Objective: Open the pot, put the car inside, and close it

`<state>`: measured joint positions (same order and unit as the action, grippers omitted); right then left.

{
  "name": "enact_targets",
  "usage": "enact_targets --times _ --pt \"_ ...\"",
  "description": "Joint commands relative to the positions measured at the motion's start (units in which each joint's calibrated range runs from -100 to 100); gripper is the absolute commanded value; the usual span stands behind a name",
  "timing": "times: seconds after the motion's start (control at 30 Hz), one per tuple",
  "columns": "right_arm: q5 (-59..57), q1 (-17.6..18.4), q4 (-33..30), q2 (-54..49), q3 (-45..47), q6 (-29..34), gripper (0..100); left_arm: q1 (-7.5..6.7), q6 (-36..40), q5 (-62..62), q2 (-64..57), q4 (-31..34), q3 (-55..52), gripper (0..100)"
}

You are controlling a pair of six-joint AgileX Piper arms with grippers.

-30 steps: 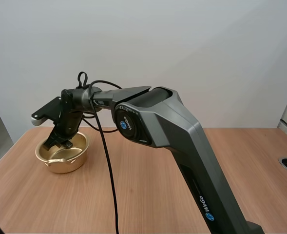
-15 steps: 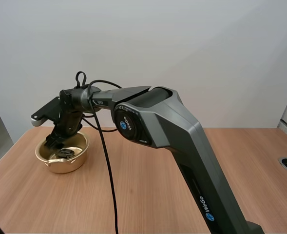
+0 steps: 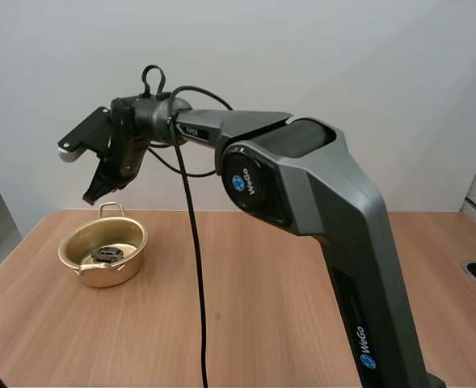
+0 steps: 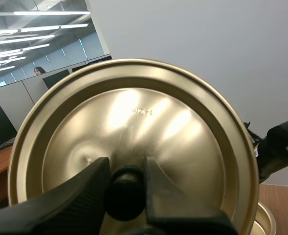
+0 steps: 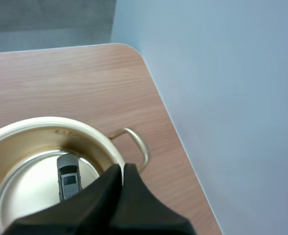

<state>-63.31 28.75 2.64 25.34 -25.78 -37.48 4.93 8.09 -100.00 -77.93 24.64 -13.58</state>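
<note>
Two steps are looking done: the pot is sitting open at the frame's left with the car inside. Above it the right fingers are hanging clenched, empty; the left fingers are gripping the lid by its knob, closing remaining.

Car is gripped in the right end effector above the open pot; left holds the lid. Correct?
No: right wrist view shows the car lying inside the pot; the right end effector above it is shut, empty; the left end effector holds the lid.
</note>
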Motion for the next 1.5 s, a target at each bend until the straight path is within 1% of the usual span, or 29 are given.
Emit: enact_targets --times 0.0,0.1,0.17,0.27,0.3,0.33,0.4,0.5,0.6,0.7,0.73,0.83,1.0,1.13,1.33,1.47 --pt "-2.14 -2.77 0.01 -4.06 -0.01 4.69 0 -0.02 0.01 0.0 0.78 0.05 -0.31 0" --pt "-5.31 -6.31 -0.61 -7.08 -0.01 6.08 0 -0.02 0.01 0.0 2.32 0.05 -1.05 0" --pt "-7.67 -9.43 -1.3 -9.22 -0.01 8.06 0 -0.02 0.01 0.0 3.53 0.2 -2.21 0" --pt "-12.25 -14.06 -1.16 -12.3 -0.01 9.4 0 -0.02 0.01 0.0 6.77 0.2 -5.28 0" --pt "-14.01 -16.26 -0.47 -13.8 -0.01 10.07 0 -0.02 0.01 0.0 8.13 0.04 -7.01 0" --pt "-16.19 -18.11 0.47 -15.08 -0.01 10.34 0 -0.02 0.01 0.0 9.67 -0.09 -8.65 0" --pt "-19.52 -21.48 3.71 -17.66 -0.01 10.34 0 -0.02 0.01 3.71 13.03 -0.74 -11.76 0" --pt "-24.9 -26.81 9.18 -22.19 -0.01 10.11 0 -0.02 0.01 11.47 18.41 -2.77 -16.59 0" --pt "-30.88 -31.12 14.48 -27.66 -0.01 7.9 0 -0.02 0.12 19.15 24.43 -4.63 -20.27 0" --pt "-36.69 -34.5 18.94 -33.27 -0.01 5.07 0 -0.02 2.12 27.04 31.47 -4.63 -22.31 0" --pt "-36.69 -35.41 19.94 -35.45 -0.01 4.23 0 -0.02 2.78 28.64 33.49 -4.63 -22.45 0" --pt "-36.69 -37.18 21.09 -41.67 -0.01 2.55 0 -0.02 5.55 34.34 40.75 -4.63 -22.45 0" --pt "-36.69 -37.31 21.09 -52.4 -0.01 0.89 0 -0.02 8.75 39.12 51.13 -4.63 -22.45 0" --pt "-36.69 -37.31 21.09 -59.63 -0.01 0.89 0 -0.02 10.52 39.46 57.66 -4.63 -22.45 0" --pt "-36.69 -37.31 19.38 -66.05 -0.01 1.16 0 -0.02 11.57 40.92 63.64 -4.63 -22.45 0" --pt "-36.69 -37.31 17.59 -67.83 0.14 3.62 0 -0.02 11.57 42.9 65.53 -4.63 -22.45 0"
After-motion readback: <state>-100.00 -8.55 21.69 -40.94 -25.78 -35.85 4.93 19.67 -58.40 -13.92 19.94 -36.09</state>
